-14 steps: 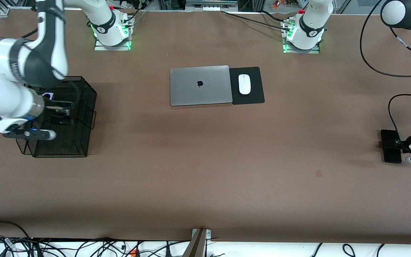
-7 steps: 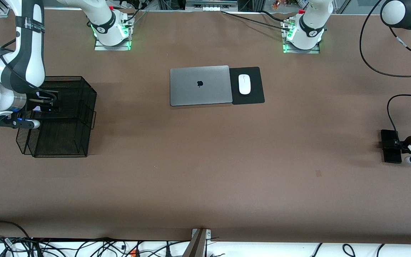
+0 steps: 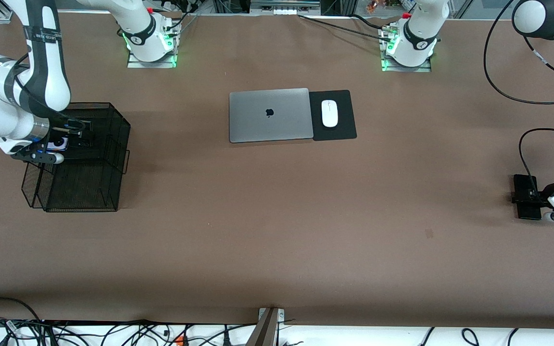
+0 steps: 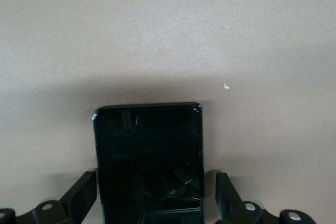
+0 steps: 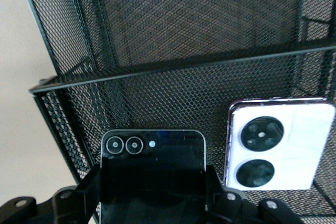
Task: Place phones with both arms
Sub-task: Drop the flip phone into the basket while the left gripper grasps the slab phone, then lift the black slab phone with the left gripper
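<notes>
The silver laptop [image 3: 269, 115] lies shut at the middle of the table [image 3: 277, 230], with the white mouse [image 3: 329, 113] on a black mouse pad [image 3: 339, 132] touching its edge on the side toward the left arm's end. Well away from the laptop, at the right arm's end of the table, stands a black wire-mesh rack [image 3: 108, 144], and the right gripper [image 3: 68, 139] is over it. In the right wrist view the right gripper [image 5: 152, 192] has its jaws closed on the small squarish black phone [image 5: 152, 153]: the phone sits between the two fingers [image 5: 86, 190], its end with two ringed lenses and a small dot sticking out past the fingertips toward the mesh. Just beside it, apart from the jaws and lying flat on the rack's mesh shelf, is the small squarish lilac phone [image 5: 281, 148], its two black circles facing up; in the front view only a sliver of lilac [image 3: 59, 142] shows under the right arm's wrist. At the left arm's end of the table, farther from the laptop than the rack is, the long slim black slab [image 3: 527, 197] lies flat on the table. The left gripper [image 3: 536, 196] is down at it with jaws spread wide. In the left wrist view the slab [image 4: 148, 156] lies between the open fingers [image 4: 79, 192], a gap showing only on the right side, the left finger right up against its edge, and its rounded end reaches out past the fingertips.
</notes>
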Action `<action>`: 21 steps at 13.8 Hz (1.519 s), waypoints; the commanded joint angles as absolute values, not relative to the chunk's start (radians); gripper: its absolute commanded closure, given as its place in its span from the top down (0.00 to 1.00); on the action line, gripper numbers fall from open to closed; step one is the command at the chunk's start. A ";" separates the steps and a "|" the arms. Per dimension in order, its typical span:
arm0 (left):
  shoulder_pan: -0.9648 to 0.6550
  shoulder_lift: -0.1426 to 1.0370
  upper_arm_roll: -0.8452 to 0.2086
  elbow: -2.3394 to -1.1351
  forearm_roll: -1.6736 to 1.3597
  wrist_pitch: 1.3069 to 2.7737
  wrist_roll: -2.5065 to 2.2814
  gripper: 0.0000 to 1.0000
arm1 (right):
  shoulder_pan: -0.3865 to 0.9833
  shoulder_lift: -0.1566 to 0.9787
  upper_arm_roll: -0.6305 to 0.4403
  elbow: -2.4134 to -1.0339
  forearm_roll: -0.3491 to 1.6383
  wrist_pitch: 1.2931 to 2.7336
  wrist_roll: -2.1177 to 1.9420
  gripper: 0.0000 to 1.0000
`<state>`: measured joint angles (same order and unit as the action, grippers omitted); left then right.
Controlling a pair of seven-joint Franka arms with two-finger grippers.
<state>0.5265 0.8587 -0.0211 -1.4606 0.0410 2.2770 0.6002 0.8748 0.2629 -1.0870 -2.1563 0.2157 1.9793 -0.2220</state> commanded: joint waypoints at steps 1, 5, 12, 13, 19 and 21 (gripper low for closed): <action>0.537 0.838 -0.018 -1.486 0.061 2.289 0.595 1.00 | 0.896 0.216 -1.100 -2.189 0.210 1.999 -0.225 0.00; 0.535 0.841 -0.020 -1.491 0.060 2.306 0.592 1.00 | 0.894 0.218 -1.100 -2.192 0.210 2.006 -0.225 0.00; 0.528 0.841 -0.020 -1.491 0.060 2.307 0.583 1.00 | 0.896 0.221 -1.100 -2.181 0.210 2.005 -0.216 0.83; 0.528 0.841 -0.020 -1.491 0.060 2.307 0.583 0.95 | 0.896 0.221 -1.100 -2.175 0.210 2.003 -0.215 0.91; 0.528 0.842 -0.020 -1.488 0.060 2.301 0.575 0.63 | 0.897 0.219 -1.098 -2.110 0.210 1.938 -0.204 0.99; 0.528 0.842 -0.020 -1.486 0.060 2.301 0.574 0.54 | 0.899 0.227 -1.095 -2.001 0.210 1.820 -0.177 0.99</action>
<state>0.5298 0.8565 -0.0184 -1.4666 0.0412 2.2947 0.5954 0.8829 0.2544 -1.0871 -2.0946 0.2157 1.9269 -0.2134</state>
